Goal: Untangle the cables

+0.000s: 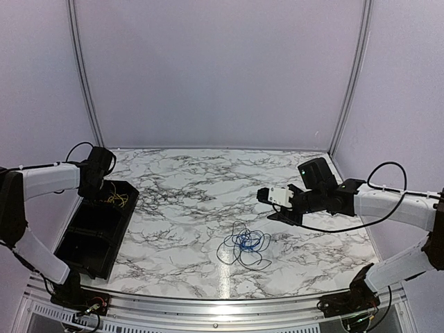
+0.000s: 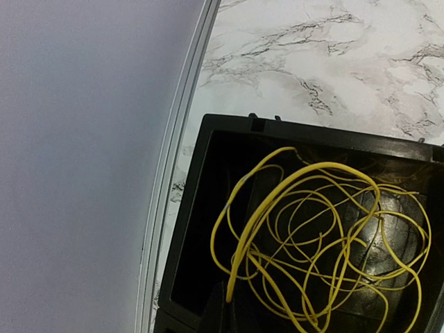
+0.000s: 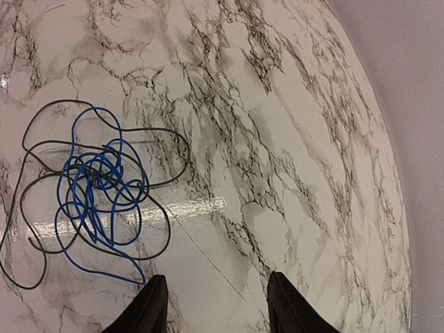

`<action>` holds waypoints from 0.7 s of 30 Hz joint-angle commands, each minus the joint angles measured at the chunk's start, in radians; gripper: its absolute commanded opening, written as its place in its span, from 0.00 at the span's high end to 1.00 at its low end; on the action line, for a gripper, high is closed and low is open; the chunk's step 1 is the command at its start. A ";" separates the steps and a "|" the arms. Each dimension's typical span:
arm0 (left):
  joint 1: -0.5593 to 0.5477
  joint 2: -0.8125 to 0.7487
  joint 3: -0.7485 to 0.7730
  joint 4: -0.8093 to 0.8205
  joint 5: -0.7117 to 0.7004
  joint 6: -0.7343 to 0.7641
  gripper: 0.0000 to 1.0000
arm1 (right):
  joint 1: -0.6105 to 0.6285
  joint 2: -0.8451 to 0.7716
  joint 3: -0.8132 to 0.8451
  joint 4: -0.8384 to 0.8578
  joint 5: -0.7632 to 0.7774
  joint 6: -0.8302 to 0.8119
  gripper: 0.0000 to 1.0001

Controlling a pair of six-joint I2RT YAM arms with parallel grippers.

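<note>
Right fingers (image 3: 149, 305) apart near cables (image 3: 94, 182), seemingly axisless

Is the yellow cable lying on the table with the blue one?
No, the yellow cable is over the black bin, while the blue cable lies on the table.

Surface (image 1: 194, 187): marble-patterned, smooth, glossy, showing glare.
Bin (image 2: 312, 132): black plastic, slight sheen.
Yellow cable (image 2: 319, 166), blue cable (image 3: 97, 182), black cable (image 1: 220, 251): smooth plastic-coated wire.
Rail (image 1: 222, 305) along the surface's edge: bare metal.
Wall (image 1: 222, 69) behind the surface: matt, plain.
</note>
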 commanded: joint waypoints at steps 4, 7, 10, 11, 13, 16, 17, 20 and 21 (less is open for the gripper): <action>0.019 0.029 0.013 -0.004 0.045 -0.017 1.00 | 0.011 0.019 0.022 -0.017 -0.008 -0.003 0.51; 0.020 0.052 0.015 -0.002 0.065 -0.007 1.00 | 0.012 0.018 0.023 -0.017 -0.001 -0.003 0.51; 0.021 0.079 0.034 0.001 0.088 0.013 1.00 | 0.011 0.018 0.022 -0.015 0.006 -0.005 0.51; 0.024 0.089 0.042 0.001 0.105 0.021 1.00 | 0.011 0.019 0.022 -0.015 0.007 -0.006 0.51; 0.032 0.106 0.055 0.001 0.157 0.036 1.00 | 0.012 0.022 0.021 -0.016 0.006 -0.005 0.51; 0.051 0.129 0.071 -0.001 0.229 0.045 1.00 | 0.011 0.026 0.022 -0.017 0.007 -0.006 0.51; 0.053 0.132 0.075 -0.007 0.237 0.046 1.00 | 0.011 0.026 0.023 -0.018 0.007 -0.006 0.51; 0.054 0.109 0.077 -0.024 0.225 0.035 0.98 | 0.011 0.027 0.020 -0.016 0.007 -0.007 0.51; 0.054 0.091 0.073 -0.024 0.218 0.027 0.93 | 0.012 0.028 0.020 -0.016 0.007 -0.007 0.51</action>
